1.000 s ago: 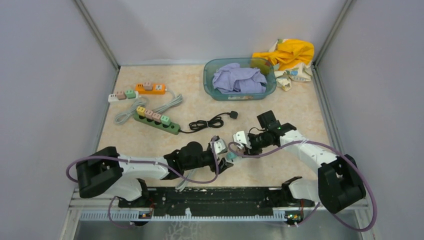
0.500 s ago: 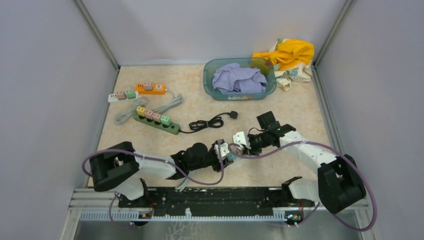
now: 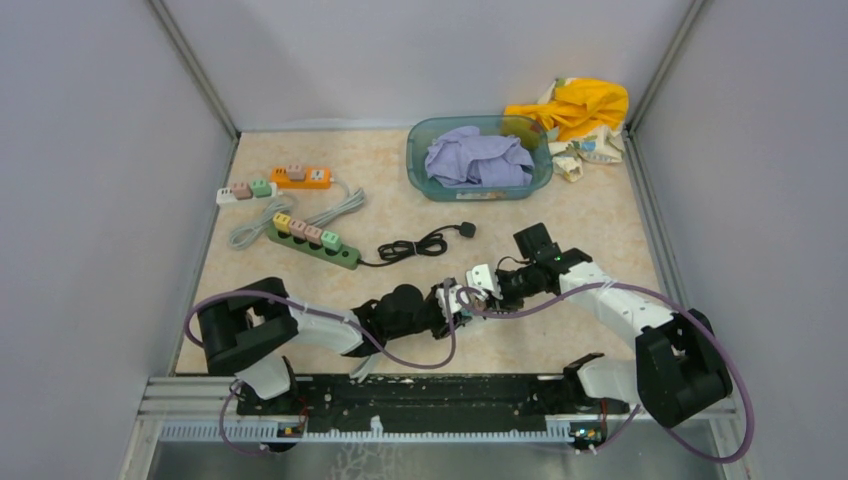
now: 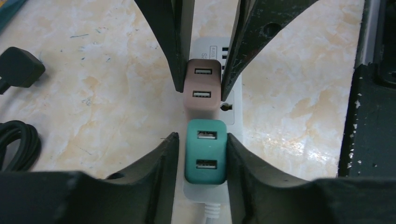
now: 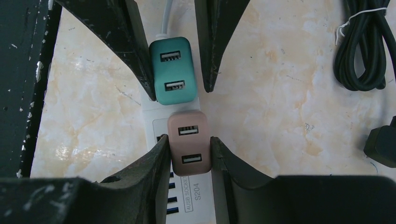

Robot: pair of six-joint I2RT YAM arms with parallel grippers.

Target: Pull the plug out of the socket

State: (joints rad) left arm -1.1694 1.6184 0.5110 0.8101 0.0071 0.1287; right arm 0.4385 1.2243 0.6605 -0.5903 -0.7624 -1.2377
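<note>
White power strip [image 5: 152,120] lies flat on the marbled table [image 4: 93,93], its long axis running from one gripper to the other; the right gripper [image 5: 189,138] pinches the pink plug [image 5: 188,141] tight; the left gripper [image 4: 201,136] straddles the neighbouring teal plug [image 4: 205,151], jaws slightly spread, one finger just clear; both plugs probably pull straight up; a coiled black cable [image 5: 369,51] lies well aside.

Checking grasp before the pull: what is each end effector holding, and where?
Right end effector clamps the pink USB plug by its two long sides. Left end effector straddles the teal USB plug, gap on one side: not gripped.
</note>
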